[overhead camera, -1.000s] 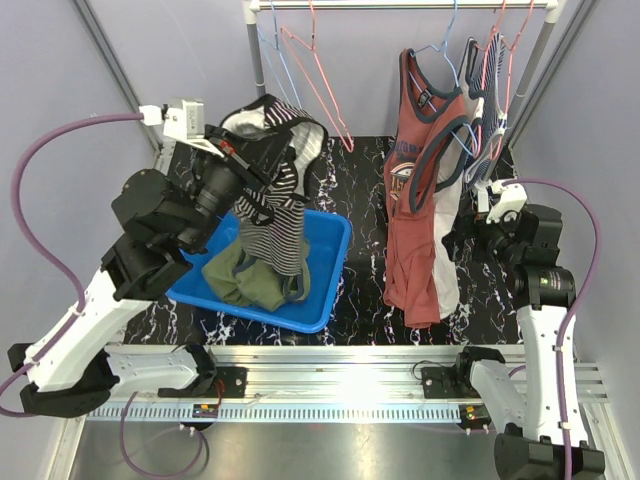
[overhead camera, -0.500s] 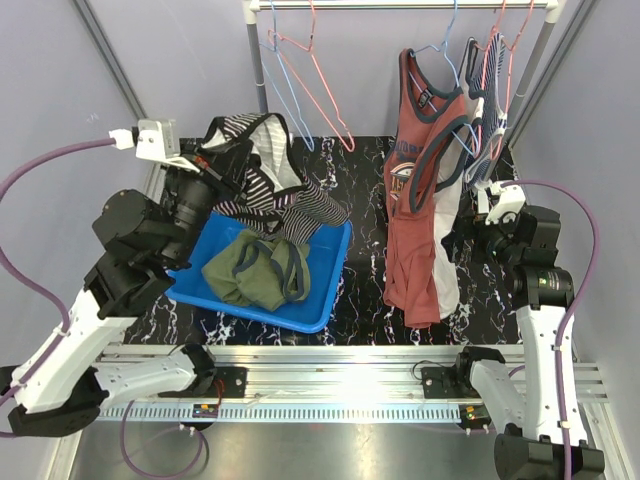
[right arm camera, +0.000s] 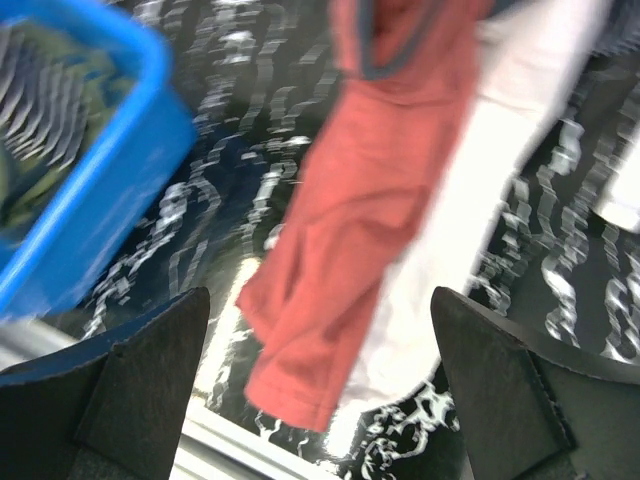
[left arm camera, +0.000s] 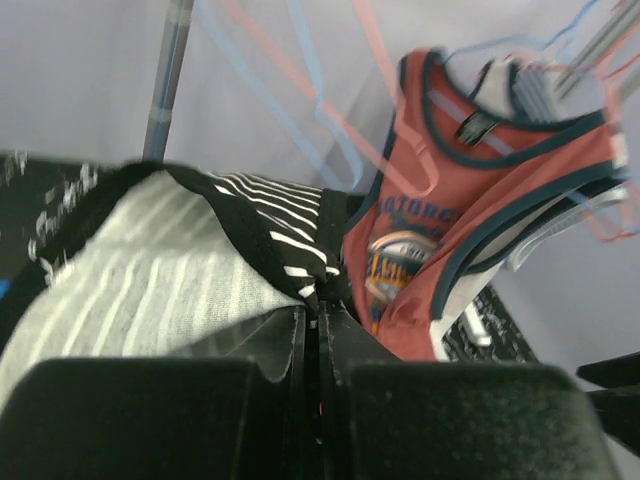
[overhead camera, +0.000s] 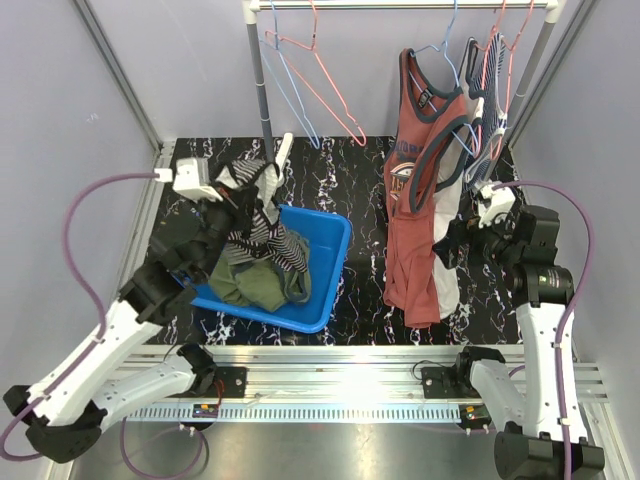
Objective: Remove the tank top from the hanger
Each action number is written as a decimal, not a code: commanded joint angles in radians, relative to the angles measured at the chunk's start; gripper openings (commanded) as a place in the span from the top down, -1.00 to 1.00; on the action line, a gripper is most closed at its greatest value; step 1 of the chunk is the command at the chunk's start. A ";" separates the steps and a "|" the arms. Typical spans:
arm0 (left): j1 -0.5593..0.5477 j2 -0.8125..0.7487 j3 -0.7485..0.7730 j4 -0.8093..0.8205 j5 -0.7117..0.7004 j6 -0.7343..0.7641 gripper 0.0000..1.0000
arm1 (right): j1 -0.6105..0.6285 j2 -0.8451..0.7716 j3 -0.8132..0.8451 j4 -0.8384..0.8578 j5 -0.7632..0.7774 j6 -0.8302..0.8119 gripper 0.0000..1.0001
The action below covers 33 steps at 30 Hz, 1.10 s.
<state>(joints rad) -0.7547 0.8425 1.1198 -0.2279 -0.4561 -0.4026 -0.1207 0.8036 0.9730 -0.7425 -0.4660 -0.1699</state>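
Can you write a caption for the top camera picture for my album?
Left gripper holds a striped tank top over the blue bin; a red tank top hangs nearby.

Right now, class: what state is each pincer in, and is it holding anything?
Left pincer: closed on the striped tank top.
Right pincer: open, holding nothing.

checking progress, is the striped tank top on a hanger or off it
Off. The striped tank top hangs from the shut left gripper, draping into the blue bin; no hanger shows in it.
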 commanded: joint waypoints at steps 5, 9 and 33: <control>0.046 -0.039 -0.403 0.116 0.068 -0.336 1.00 | -0.004 -0.021 0.111 -0.072 -0.330 -0.194 -0.99; 0.063 -0.017 -0.540 0.133 0.102 -0.435 0.75 | -0.004 0.019 0.188 -0.080 -0.394 -0.223 -0.99; 0.071 -0.194 -0.350 -0.186 0.161 -0.205 -0.98 | 0.079 0.784 1.250 -0.144 -0.054 0.122 -0.72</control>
<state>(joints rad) -0.6880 0.6708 0.7361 -0.3691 -0.3119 -0.6842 -0.0631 1.5513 2.1441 -0.8627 -0.6186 -0.0517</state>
